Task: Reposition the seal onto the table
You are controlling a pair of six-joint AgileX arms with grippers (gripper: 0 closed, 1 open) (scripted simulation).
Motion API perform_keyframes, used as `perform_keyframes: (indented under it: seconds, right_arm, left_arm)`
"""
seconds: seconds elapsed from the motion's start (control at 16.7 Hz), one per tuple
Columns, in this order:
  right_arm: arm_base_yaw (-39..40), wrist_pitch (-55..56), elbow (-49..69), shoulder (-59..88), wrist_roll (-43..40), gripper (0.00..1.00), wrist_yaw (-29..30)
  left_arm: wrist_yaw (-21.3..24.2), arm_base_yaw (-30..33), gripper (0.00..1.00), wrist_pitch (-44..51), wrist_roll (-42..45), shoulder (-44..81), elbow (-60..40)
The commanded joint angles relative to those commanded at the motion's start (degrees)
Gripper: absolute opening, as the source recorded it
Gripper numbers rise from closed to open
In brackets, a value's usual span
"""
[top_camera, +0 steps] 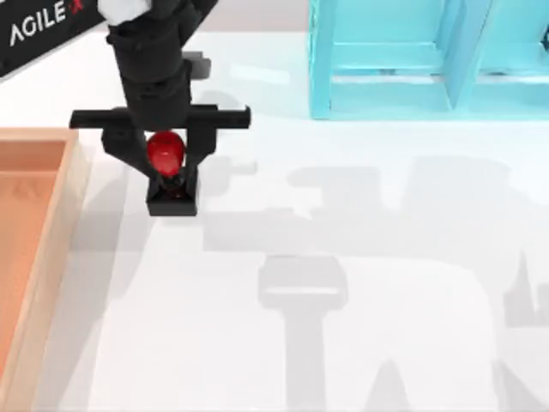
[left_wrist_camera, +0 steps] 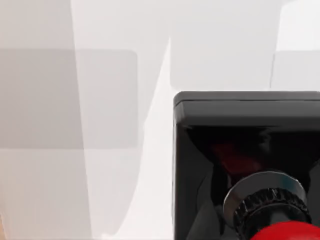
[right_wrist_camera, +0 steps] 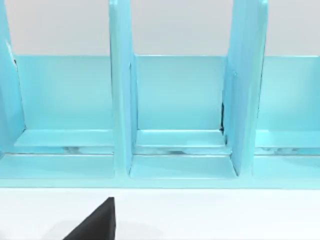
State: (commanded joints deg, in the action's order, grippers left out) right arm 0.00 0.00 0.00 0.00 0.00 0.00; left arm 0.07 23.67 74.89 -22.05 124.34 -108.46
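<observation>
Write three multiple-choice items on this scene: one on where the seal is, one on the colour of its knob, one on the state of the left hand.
1. Where is the seal?
A. In the wooden tray
B. Over the white table, just right of the tray
C. Inside the light-blue shelf unit

2. What colour is the seal's knob?
A. Red
B. Green
C. Yellow

3. What is the left hand doing?
A. Hanging open, far from the seal
B. Resting inside the tray
C. Closed around the seal's knob

Answers:
1. B: in the top view the black base sits against the table, beyond the rim of the tray and well short of the shelf unit.
2. A: the knob is glossy red in the top and left wrist views.
3. C: both fingers flank the knob closely in the top view.
</observation>
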Motion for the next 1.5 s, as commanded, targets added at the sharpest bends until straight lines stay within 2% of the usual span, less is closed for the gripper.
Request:
perform_keyframes:
  seconds: [0.42, 0.78, 1.08, 1.5]
  right_arm:
    - [0.0, 0.0, 0.0, 0.0, 0.0, 1.00, 0.0]
    - [0.0, 0.0, 0.0, 0.0, 0.0, 1.00, 0.0]
    - [0.0, 0.0, 0.0, 0.0, 0.0, 1.00, 0.0]
    - [0.0, 0.0, 0.0, 0.0, 0.0, 1.00, 0.0]
  left_arm:
    - [0.1, 1.1, 0.00, -1.5, -1.0, 2.8, -1.8]
    - [0.0, 1.2, 0.00, -9.8, -1.0, 4.0, 4.8]
    - [0.1, 1.2, 0.00, -10.8, -1.1, 4.2, 5.7]
    - [0.1, 1.2, 0.53, -10.8, -1.1, 4.2, 5.7]
